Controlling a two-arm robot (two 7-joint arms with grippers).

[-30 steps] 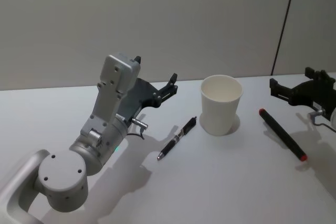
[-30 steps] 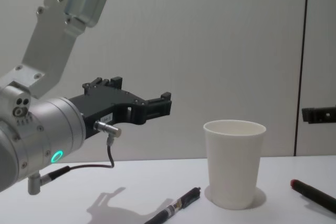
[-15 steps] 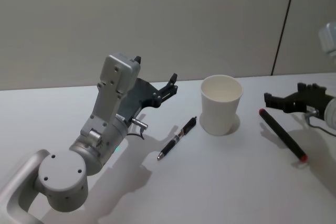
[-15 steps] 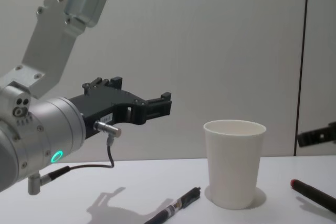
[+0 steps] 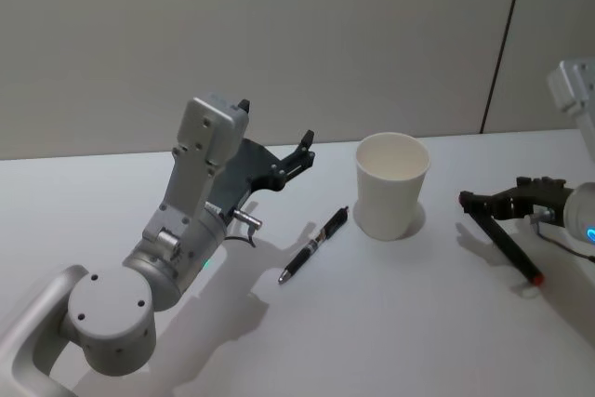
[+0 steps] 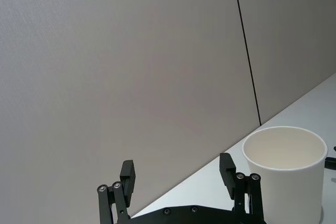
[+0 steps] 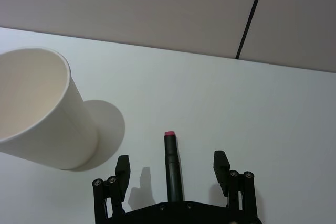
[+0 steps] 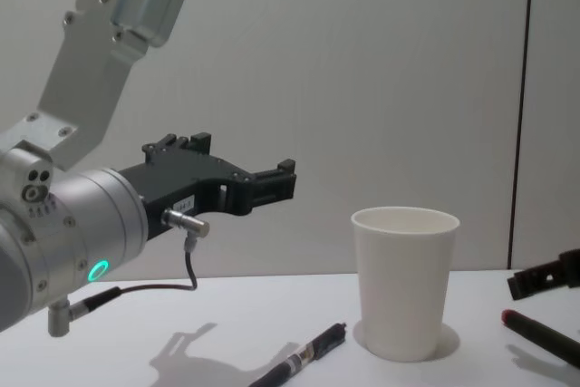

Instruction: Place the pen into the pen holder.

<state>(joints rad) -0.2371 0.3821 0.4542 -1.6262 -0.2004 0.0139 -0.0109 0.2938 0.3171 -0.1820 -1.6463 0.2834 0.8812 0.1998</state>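
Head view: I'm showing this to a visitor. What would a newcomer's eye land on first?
The bulky silver left arm, its left gripper open above the table's left side. Then the white paper cup mid-table, with the open right gripper over a red-tipped pen to its right.

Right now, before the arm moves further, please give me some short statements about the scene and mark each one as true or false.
1. No pen is in the pen holder. True.
2. The black pen lies on the robot's right side of the pen holder. False: it lies on the robot's left side of it.
3. The right gripper is shut on the red-ended marker. False: it is open, with one finger on each side of the marker, which lies on the table.
4. The left gripper is open and holds nothing. True.
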